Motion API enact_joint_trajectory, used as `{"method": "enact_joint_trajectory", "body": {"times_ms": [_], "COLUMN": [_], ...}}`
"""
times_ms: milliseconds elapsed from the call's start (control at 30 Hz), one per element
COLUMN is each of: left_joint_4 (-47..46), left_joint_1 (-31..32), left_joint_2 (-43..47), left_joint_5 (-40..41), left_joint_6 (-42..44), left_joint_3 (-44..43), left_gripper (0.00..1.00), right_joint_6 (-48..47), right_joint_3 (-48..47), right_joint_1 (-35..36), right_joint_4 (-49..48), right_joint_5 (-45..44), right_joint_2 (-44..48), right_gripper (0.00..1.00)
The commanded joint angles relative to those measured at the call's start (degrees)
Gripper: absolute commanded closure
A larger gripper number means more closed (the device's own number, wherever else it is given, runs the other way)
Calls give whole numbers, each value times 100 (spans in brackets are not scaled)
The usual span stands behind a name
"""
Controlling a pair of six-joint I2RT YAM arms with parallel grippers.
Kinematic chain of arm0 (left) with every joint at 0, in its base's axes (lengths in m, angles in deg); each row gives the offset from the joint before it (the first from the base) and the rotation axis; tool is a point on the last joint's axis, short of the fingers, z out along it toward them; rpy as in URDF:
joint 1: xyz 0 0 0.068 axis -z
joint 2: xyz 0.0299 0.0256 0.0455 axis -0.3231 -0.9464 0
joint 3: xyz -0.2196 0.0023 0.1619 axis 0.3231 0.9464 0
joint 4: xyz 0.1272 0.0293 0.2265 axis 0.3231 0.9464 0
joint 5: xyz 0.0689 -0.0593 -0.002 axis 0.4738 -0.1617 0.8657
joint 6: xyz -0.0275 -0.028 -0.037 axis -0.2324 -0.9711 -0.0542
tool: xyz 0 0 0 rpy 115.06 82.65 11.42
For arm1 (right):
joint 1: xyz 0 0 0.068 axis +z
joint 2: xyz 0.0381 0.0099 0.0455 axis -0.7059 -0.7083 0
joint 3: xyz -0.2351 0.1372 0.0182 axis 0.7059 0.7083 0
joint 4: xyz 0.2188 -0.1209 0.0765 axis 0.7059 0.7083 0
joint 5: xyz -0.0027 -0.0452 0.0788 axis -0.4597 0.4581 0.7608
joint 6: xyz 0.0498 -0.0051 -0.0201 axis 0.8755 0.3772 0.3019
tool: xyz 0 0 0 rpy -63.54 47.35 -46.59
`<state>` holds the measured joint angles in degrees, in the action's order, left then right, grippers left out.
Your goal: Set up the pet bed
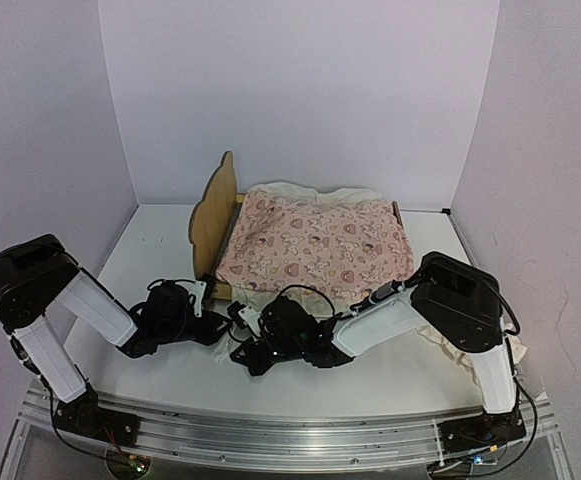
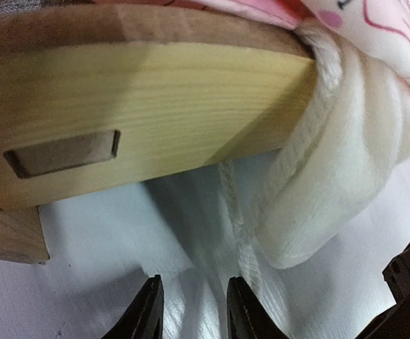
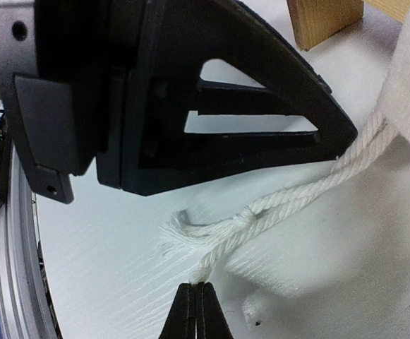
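Observation:
The pet bed [image 1: 215, 215] stands at the back of the table, its pale-wood headboard on the left. A pink heart-print quilt [image 1: 320, 245] covers it. In the left wrist view its wooden side rail [image 2: 155, 106] fills the top, with a white cushion [image 2: 332, 191] drooping over the rail's end. A white twisted cord [image 3: 282, 205] with a knot and a frayed end runs from the cushion across the table. My right gripper [image 3: 195, 311] is shut on one strand's end. My left gripper [image 2: 194, 311] is open just above the table, with the cord [image 2: 234, 212] beside its right finger.
Both arms meet low in front of the bed's near side; my left gripper [image 1: 220, 328] and right gripper [image 1: 242, 335] are almost touching. A bed leg [image 3: 324, 21] stands just beyond them. White fabric [image 1: 450, 345] spills onto the table at the right. White walls enclose the table.

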<state>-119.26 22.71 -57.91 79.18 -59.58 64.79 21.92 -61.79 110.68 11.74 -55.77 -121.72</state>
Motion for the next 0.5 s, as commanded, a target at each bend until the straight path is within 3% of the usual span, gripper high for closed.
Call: {"method": "enact_joint_trajectory", "body": {"times_ms": [0,300,467], "left_joint_4": [-919,-1102,-944], "left_joint_1": [-38,-172,-345], "left_joint_2": [-15,-187,-324], "left_joint_5": [-196,-627,-485], "left_joint_6": [-90,224,417], "left_joint_3": [217,104,-139], "left_gripper": [67,59,75], "right_joint_6": [104,158,135], "right_joint_3": [-134,-93,-87], "right_joint_1": [-14,-27,-33], "right_joint_4": [-197,-192,-188], "right_joint_5": [105,107,110], "right_joint_2": [-98,-78,-48], "right_gripper": [100,100,100]}}
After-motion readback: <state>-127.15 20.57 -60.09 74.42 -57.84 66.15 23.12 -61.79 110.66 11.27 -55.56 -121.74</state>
